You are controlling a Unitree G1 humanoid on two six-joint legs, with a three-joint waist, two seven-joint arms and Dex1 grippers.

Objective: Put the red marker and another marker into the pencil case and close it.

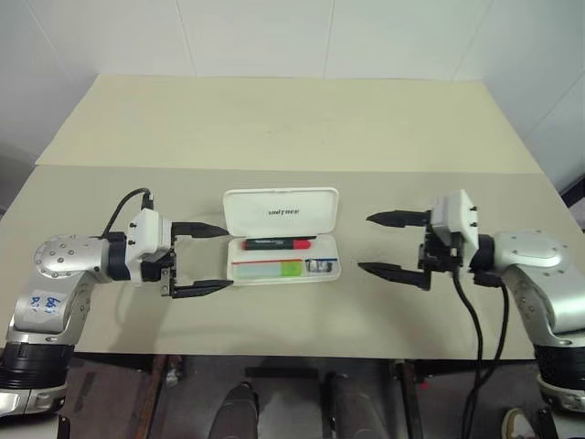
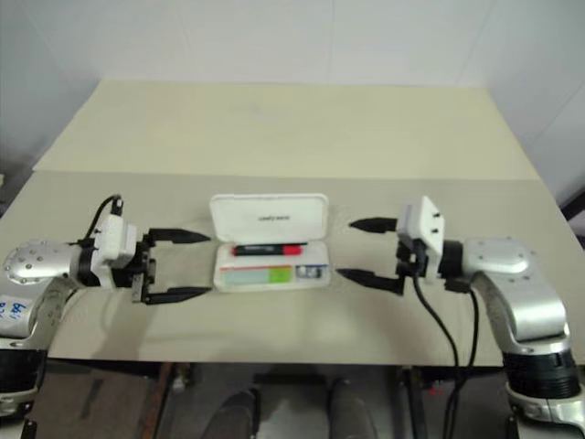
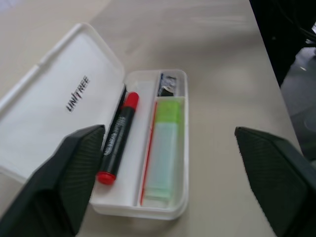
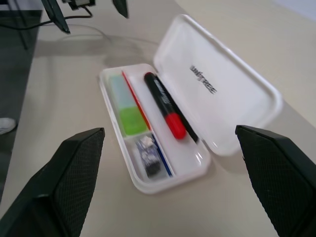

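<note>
**Both markers in, lid yet to be shut**

The case [image 1: 282, 240] is seen lying open near the middle of the table [image 1: 274, 119], a little toward its near edge, lid [image 1: 281, 211] tipped back toward the far edge. Inside the tray, the red marker [image 1: 276, 243] is laid along the hinge side, and the green marker [image 1: 267, 269] is laid in the nearer compartment. A small dark item [image 4: 148, 157] is tucked at one end of the tray; what it is cannot be told.

The left gripper [image 1: 199, 260] is held just beside the case's left end, fingers well apart and nothing between them. The right gripper [image 1: 395, 245] is held off to the right, clear of the case, fingers also spread and empty.

The risks are judged as follows: the light case could be shoved along the table if the lid is pushed without the tray being steadied; the lid could be left unlatched if only one end is pressed; the red marker, lying close to the hinge, could be pinched if it rides up.

Counted: one case, two markers, one small dark item, two grippers.
</note>
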